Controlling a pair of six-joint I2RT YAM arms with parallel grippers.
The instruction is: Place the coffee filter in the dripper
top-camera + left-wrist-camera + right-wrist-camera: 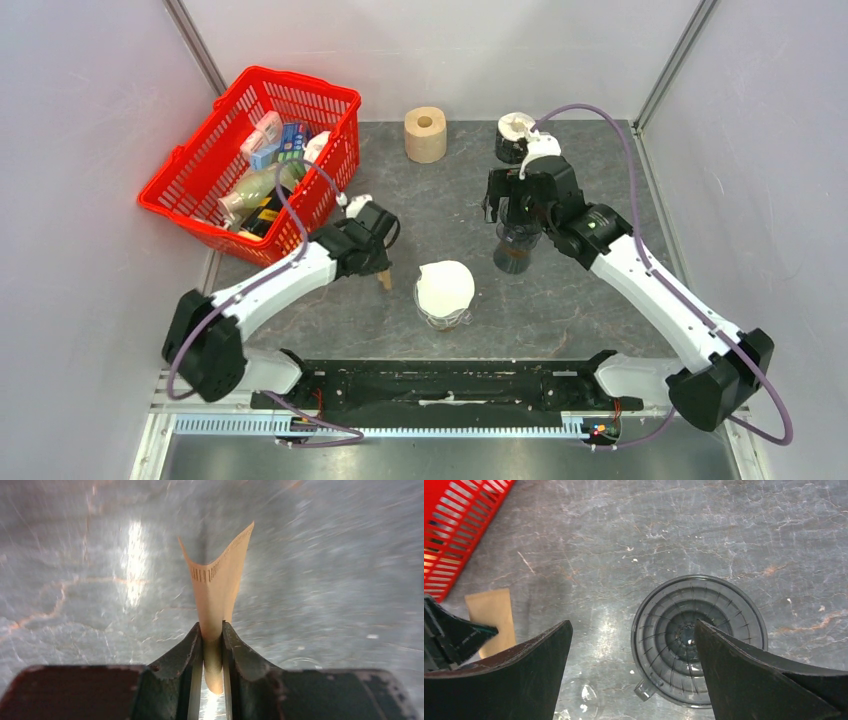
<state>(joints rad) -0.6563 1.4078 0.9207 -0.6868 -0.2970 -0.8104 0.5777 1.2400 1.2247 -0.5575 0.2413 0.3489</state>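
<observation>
**Fig.** Top view plus L and R wrist views.

**L arm:** left end effector [381, 262] is clenched on the brown paper coffee filter [218, 585]. The filter is pinched near one end btw. the two fingers [186, 647] and juts out past the fingertips, w/ its far edge flared and curved. The gripped end is visible between the jaws. Whether the filter touches the tabletop [590, 300] can't be told. In the top view only a small tan tip shows under the end effector.

**R arm:** right end effector [633, 625] hangs released, jaws spread wide, over the dripper [664, 630]. The dripper is a clear grey ribbed cone w/ a small handle, sitting on the tabletop right of centre, well apart from the filter. One finger covers its right side, and in the top view the wrist masks its upper part.

**Other items:**
- Glass vessel [445, 292] w/ a white top, near centre; contents unclear.
- Tan roll [425, 134] at rear.
- Black-and-white item [514, 132] behind the R wrist, partly hidden.
- Red basket [250, 160] at rear left; goods inside too small to name.
</observation>
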